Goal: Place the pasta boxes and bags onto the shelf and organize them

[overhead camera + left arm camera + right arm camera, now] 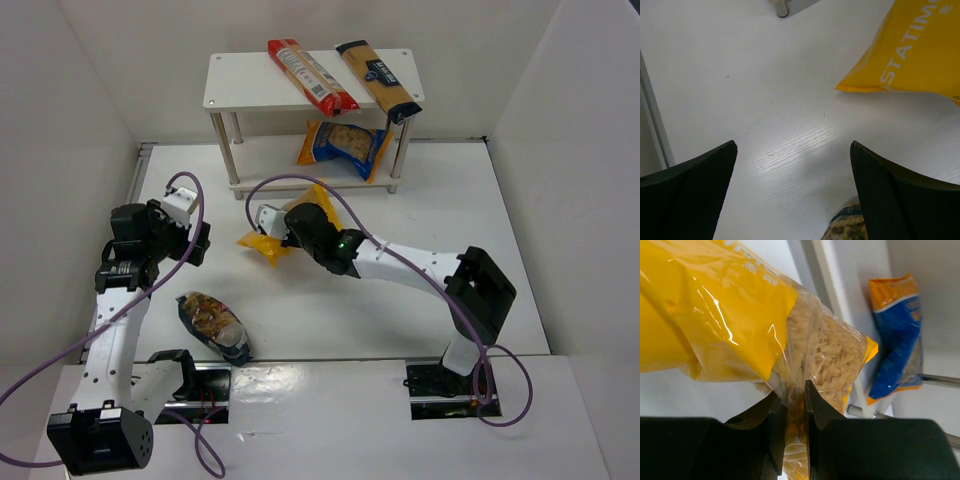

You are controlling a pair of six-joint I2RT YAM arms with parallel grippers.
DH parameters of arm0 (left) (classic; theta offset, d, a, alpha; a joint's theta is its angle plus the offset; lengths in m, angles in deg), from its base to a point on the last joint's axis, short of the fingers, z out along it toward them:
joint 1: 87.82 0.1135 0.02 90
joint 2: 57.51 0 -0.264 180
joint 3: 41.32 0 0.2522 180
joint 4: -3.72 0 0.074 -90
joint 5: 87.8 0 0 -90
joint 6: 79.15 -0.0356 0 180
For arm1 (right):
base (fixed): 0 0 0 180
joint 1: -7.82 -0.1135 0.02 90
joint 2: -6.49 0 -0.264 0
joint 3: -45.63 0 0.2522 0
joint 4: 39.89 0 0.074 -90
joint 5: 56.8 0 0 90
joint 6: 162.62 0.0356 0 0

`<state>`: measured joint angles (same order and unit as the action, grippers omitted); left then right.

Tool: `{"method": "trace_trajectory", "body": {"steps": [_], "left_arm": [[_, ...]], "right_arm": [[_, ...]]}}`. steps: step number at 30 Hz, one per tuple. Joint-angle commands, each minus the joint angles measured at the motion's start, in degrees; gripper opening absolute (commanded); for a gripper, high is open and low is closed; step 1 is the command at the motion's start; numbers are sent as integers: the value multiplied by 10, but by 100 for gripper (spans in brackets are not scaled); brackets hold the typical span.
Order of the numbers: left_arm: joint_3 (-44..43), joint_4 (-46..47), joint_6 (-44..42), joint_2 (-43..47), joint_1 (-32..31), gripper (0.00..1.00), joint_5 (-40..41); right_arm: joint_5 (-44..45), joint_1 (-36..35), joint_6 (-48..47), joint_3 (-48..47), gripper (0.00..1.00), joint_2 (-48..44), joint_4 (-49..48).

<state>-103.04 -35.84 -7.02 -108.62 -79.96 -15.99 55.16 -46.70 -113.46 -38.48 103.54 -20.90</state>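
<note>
My right gripper is shut on the yellow bag with a clear window, pinching the clear part full of pasta; from above that yellow bag hangs just in front of the white shelf. A long red pack and a long yellow-navy pack lie on the shelf's top board. The blue-yellow bag leans on the lower board. A dark clear bag of brownish pasta lies on the table near the left arm. My left gripper is open over bare table, the dark bag's end by its right finger.
White walls close in the table on the left, right and back. A purple cable arcs over the right arm. The shelf's metal leg shows at the top of the left wrist view.
</note>
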Motion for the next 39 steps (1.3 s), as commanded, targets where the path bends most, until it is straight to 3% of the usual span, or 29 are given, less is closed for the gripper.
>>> {"method": "trace_trajectory", "body": {"steps": [1, 9, 18, 30, 35, 39], "left_arm": [[-2, 5, -1, 9, 3, 99, -5], [-2, 5, -1, 9, 3, 99, 0], [-2, 5, -1, 9, 3, 99, -5], [-2, 5, -1, 9, 3, 99, -5], [-2, 5, -1, 9, 3, 99, -5], [-2, 5, -1, 9, 3, 99, -5]], "right_arm": [[68, -17, -34, -33, 0, -13, -138], [104, -23, -79, -23, 0, -13, -196], [102, -23, -52, -34, 0, -13, -171], [154, -23, -133, -23, 0, 26, -331], [154, -4, -128, -51, 0, 38, -336], [136, 24, -64, -97, 0, 44, -268]]}}
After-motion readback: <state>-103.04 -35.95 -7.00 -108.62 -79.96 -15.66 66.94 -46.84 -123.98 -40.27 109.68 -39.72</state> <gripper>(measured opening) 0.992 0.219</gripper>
